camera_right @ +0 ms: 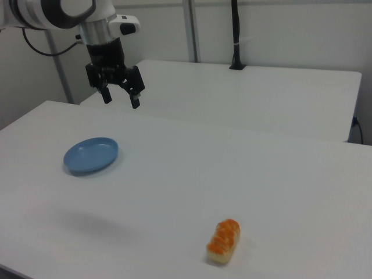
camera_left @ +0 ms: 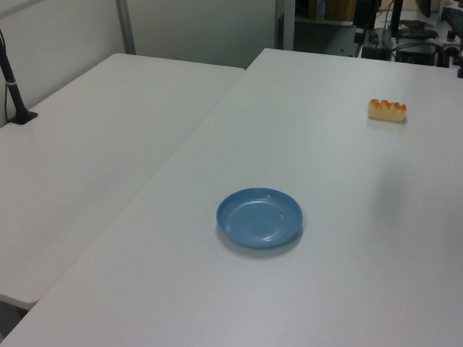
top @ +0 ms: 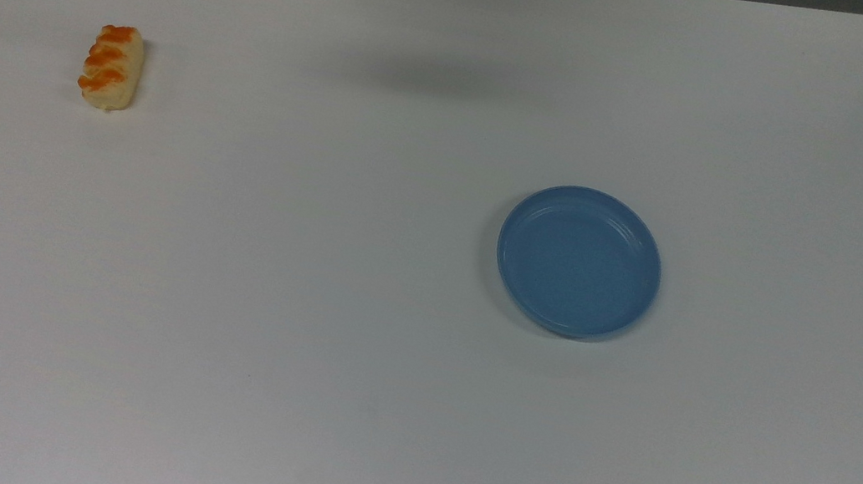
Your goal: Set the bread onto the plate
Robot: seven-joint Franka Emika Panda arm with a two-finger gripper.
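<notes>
On the white table (top: pixel 358 282) nothing's done yet: bread (top: pixel 112 66) lies far from the empty plate (top: pixel 578 261), gripper (camera_right: pixel 121 96) high above, fingers spread, holding nothing.

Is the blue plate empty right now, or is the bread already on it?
Empty. The plate shows bare blue; the bread lies apart on the table.

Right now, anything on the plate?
No. The plate holds nothing; its whole blue inside shows, rings and rim. The bread lies apart on the table. What is under the plate is covered by it.
</notes>
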